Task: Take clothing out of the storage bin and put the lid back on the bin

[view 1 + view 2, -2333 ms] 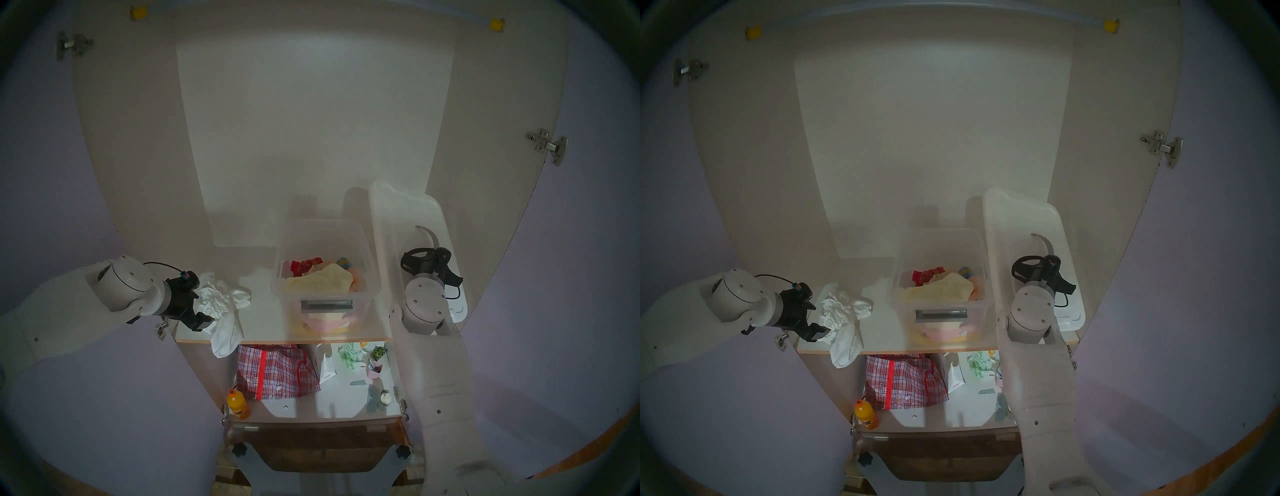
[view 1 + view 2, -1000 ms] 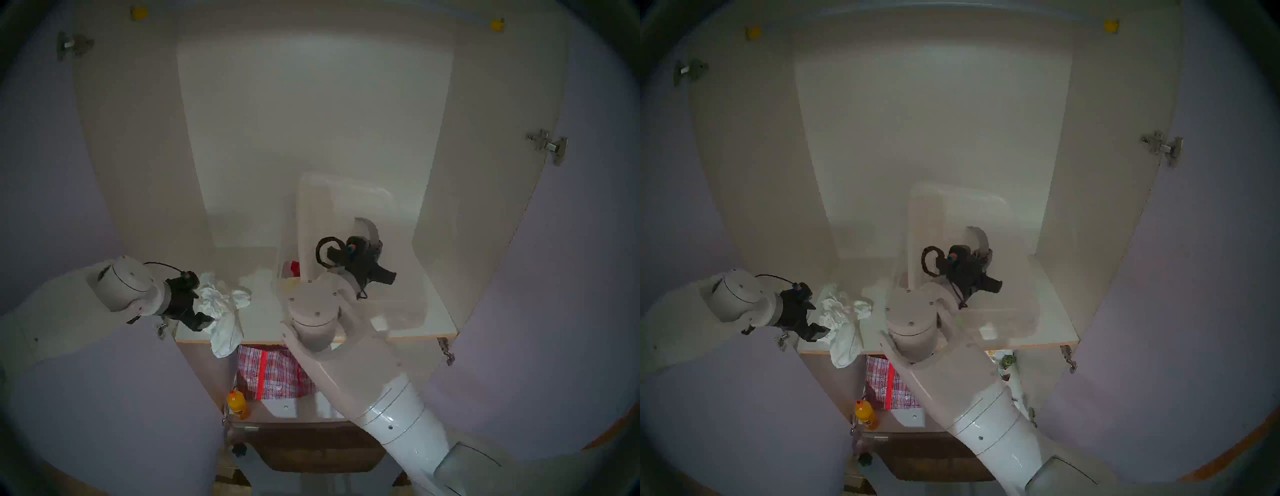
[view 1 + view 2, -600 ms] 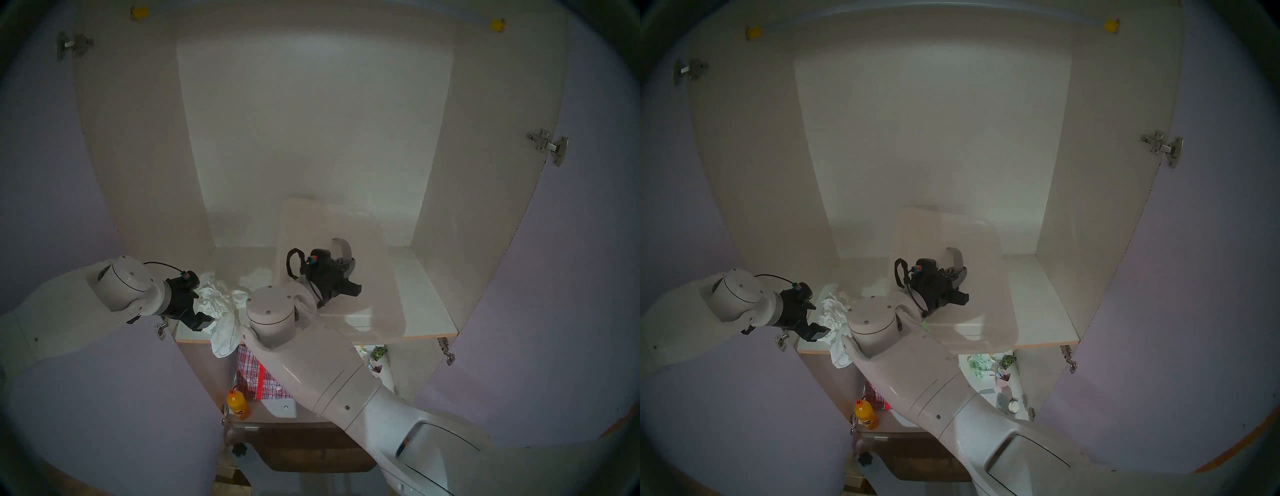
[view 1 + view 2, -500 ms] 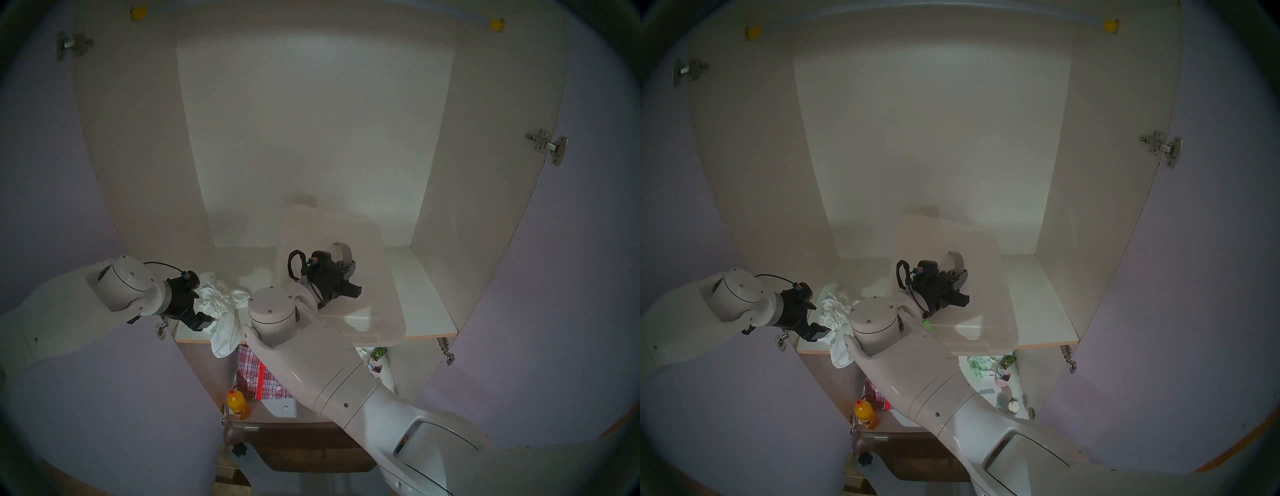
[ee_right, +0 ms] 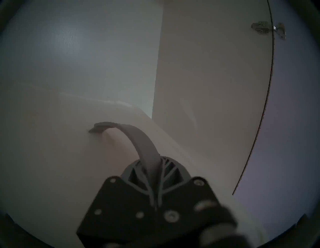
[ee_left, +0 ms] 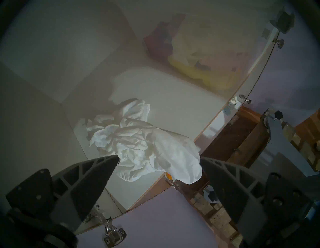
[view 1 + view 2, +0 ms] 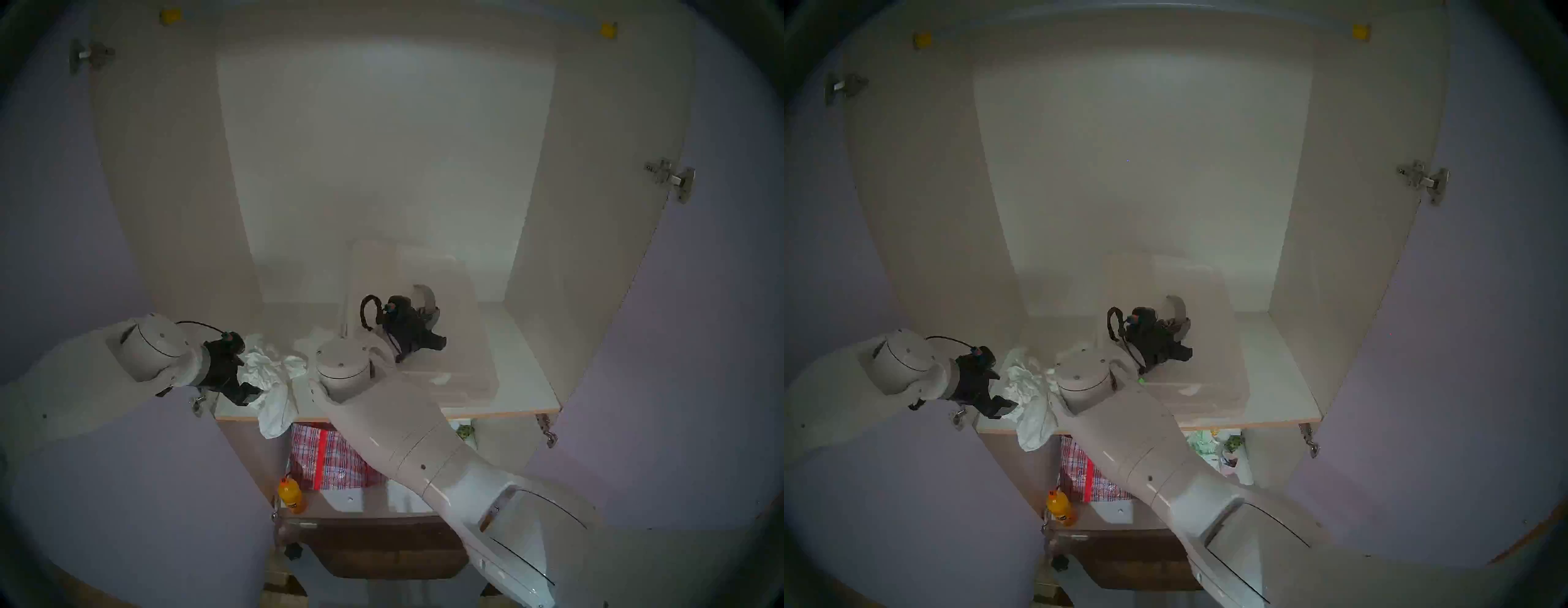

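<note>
The white lid (image 7: pixel 462 348) lies roughly flat over the storage bin and hides it from the head views; I cannot tell whether its rim is seated. My right gripper (image 7: pixel 426 318) (image 5: pixel 154 173) is shut on the lid's grey handle strip (image 5: pixel 138 138). The left wrist view shows the storage bin (image 6: pixel 190 43) with coloured cloth inside. The white wrinkly clothing (image 7: pixel 271 373) (image 6: pixel 147 147) lies on the shelf left of the bin, one end hanging over the front edge. My left gripper (image 7: pixel 250 392) (image 6: pixel 159 158) stands open just before it, holding nothing.
The white shelf (image 7: pixel 522 382) sits between cabinet side walls, with open doors and hinges (image 7: pixel 670 178) at each side. On the lower shelf are a red-checked bag (image 7: pixel 331 458), an orange bottle (image 7: pixel 289 494) and small items at the right.
My right arm has carried the lid from the shelf's right side over the bin and turned it only slightly. The left arm and the clothing have stayed put.
</note>
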